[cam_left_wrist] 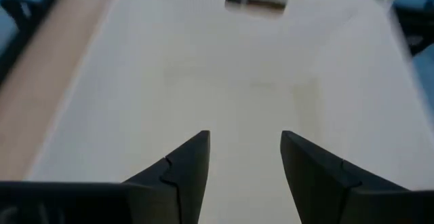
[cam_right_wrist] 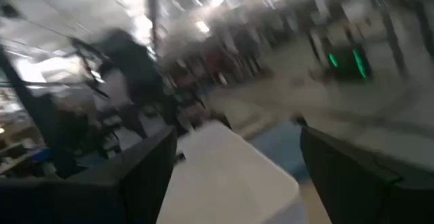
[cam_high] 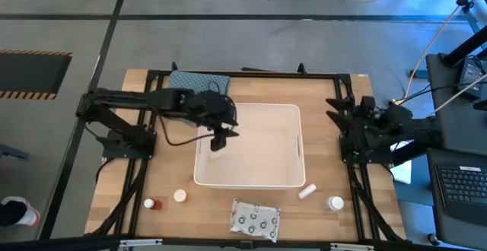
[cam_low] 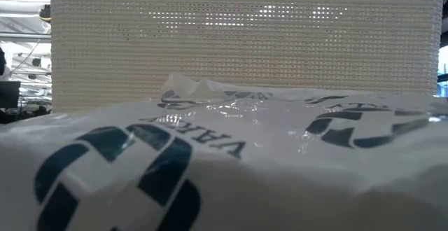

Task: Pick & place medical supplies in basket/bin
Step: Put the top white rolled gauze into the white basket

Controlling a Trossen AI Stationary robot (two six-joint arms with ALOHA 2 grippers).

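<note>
The white bin [cam_high: 247, 175] stands mid-table. My left gripper [cam_high: 218, 141] hangs open over its left part, and the left wrist view shows nothing between the fingers of my left gripper [cam_left_wrist: 244, 142], only the bin's bare floor [cam_left_wrist: 224, 81]. My right gripper [cam_right_wrist: 234, 142] is open and empty, drawn back at the table's right edge [cam_high: 344, 122]. The supplies lie on the table in front of the bin: a red-brown bottle [cam_high: 152, 204], a white-capped bottle [cam_high: 179, 196], a silvery packet [cam_high: 255, 219], a white tube [cam_high: 307, 192] and a white bottle [cam_high: 335, 202].
A blue-grey folded cloth [cam_high: 199, 81] lies at the bin's far left corner. In the low view the packet [cam_low: 210, 154] fills the foreground, with the bin's near wall [cam_low: 238, 42] behind it. Black frame rails [cam_high: 141, 167] run along the table's sides.
</note>
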